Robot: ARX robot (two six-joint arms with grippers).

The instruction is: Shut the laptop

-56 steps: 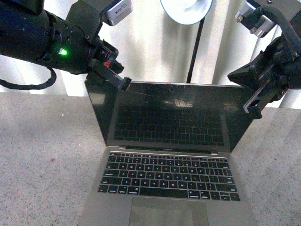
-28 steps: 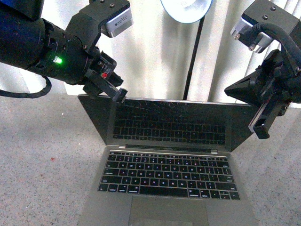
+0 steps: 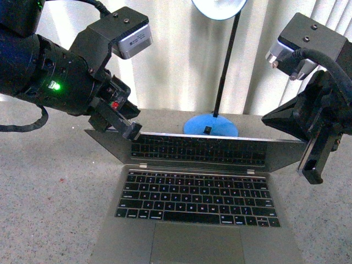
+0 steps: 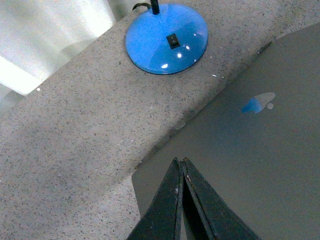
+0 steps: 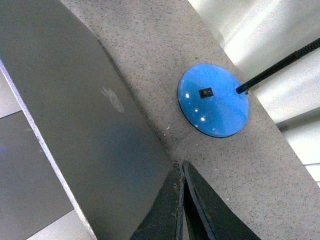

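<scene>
The silver-grey laptop (image 3: pixel 192 220) lies open before me with its black keyboard and trackpad showing. Its lid (image 3: pixel 203 149) leans far forward, part way down over the keyboard. My left gripper (image 3: pixel 133 131) is shut and its tip rests on the lid's upper left corner. My right gripper (image 3: pixel 311 175) is shut at the lid's upper right corner. The left wrist view shows the grey lid back (image 4: pixel 250 165) with its logo, and the shut left gripper (image 4: pixel 180 162) over it. The right wrist view shows the lid back (image 5: pixel 75 110) and the shut right gripper (image 5: pixel 180 165) at its edge.
A lamp with a round blue base (image 3: pixel 212 125) and a thin black pole stands behind the laptop; the base also shows in the left wrist view (image 4: pixel 166 37) and the right wrist view (image 5: pixel 214 106). The speckled grey tabletop (image 3: pixel 49 198) spreads around. White curtains hang behind.
The lid has swung down toward the keyboard, from near upright to low. Both grippers have moved down and forward with it. The lamp's blue base has come into view behind.
</scene>
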